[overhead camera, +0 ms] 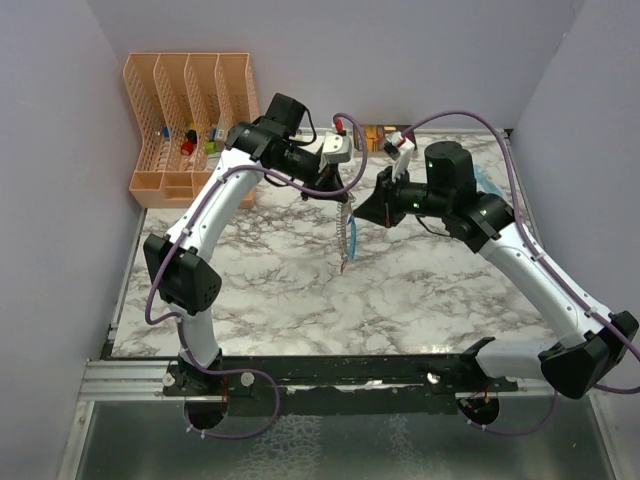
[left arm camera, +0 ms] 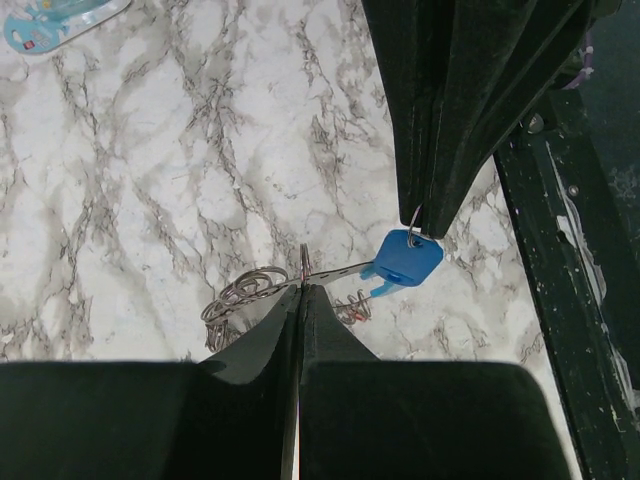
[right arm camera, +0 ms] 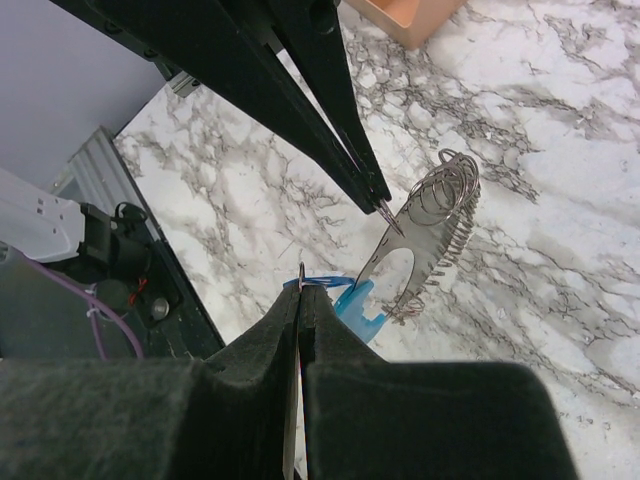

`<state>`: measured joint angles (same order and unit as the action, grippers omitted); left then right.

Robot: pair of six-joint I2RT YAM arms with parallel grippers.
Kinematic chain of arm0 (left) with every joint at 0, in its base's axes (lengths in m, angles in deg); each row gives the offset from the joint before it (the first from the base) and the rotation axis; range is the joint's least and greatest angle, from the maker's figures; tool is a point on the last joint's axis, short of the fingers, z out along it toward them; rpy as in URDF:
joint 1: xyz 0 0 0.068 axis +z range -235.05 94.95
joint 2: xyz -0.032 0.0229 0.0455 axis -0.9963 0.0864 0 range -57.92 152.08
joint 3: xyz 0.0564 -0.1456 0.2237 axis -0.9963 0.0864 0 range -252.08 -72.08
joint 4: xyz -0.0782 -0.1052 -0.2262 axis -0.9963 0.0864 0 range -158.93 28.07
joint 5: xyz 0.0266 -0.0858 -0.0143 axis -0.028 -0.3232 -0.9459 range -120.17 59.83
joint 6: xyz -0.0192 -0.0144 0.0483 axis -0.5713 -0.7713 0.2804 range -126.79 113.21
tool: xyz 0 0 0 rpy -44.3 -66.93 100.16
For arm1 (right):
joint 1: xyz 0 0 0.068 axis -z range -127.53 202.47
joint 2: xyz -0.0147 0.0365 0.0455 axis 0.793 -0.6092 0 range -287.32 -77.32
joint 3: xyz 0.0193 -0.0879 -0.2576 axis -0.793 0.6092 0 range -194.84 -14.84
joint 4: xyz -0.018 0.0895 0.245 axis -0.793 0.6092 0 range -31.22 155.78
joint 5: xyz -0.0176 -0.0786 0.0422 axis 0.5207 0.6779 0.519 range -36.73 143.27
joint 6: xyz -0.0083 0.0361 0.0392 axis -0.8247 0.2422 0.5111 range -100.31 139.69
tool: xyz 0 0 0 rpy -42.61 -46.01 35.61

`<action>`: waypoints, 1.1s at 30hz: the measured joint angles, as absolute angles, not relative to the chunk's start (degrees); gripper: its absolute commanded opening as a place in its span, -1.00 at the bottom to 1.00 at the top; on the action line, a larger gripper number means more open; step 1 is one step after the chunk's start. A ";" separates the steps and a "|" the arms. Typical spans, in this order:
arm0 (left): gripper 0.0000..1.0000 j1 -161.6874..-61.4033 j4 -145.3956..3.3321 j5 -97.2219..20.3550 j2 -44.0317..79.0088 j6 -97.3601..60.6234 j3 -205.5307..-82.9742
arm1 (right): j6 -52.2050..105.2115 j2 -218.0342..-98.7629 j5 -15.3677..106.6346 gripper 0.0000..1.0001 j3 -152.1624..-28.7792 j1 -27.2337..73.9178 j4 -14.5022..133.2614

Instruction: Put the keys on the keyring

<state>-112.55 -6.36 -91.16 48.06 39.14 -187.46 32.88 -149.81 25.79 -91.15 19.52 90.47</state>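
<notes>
My left gripper (overhead camera: 347, 192) is shut on the keyring (overhead camera: 347, 237), a grey metal strip with loose rings and a coil, which hangs in the air above the marble table. In the left wrist view the gripper (left arm camera: 302, 285) pinches the strip, with the rings (left arm camera: 240, 293) to its left. My right gripper (overhead camera: 368, 210) is shut on the small wire ring of the blue key (right arm camera: 358, 300), right next to the keyring (right arm camera: 432, 228). The blue tag (left arm camera: 409, 258) hangs from the right fingertips (left arm camera: 425, 222). A small red bit (overhead camera: 343, 267) dangles at the bunch's lower end. I cannot tell whether it is the red key.
An orange slotted rack (overhead camera: 190, 110) with small items stands at the back left, and its corner shows in the right wrist view (right arm camera: 410, 15). A pale-blue see-through object (left arm camera: 60, 20) lies on the table (overhead camera: 280, 290) at the back right. The black base rail (overhead camera: 350, 370) runs along the near edge.
</notes>
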 measured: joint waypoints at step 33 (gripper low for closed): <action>-1.00 -112.55 -6.45 -91.12 48.06 37.70 -187.89 | 34.65 -154.20 35.58 -0.97 -94.25 17.27 89.20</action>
<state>-112.55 -6.45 -91.12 48.06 37.70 -187.89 34.65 -154.20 35.58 -94.25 17.27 89.20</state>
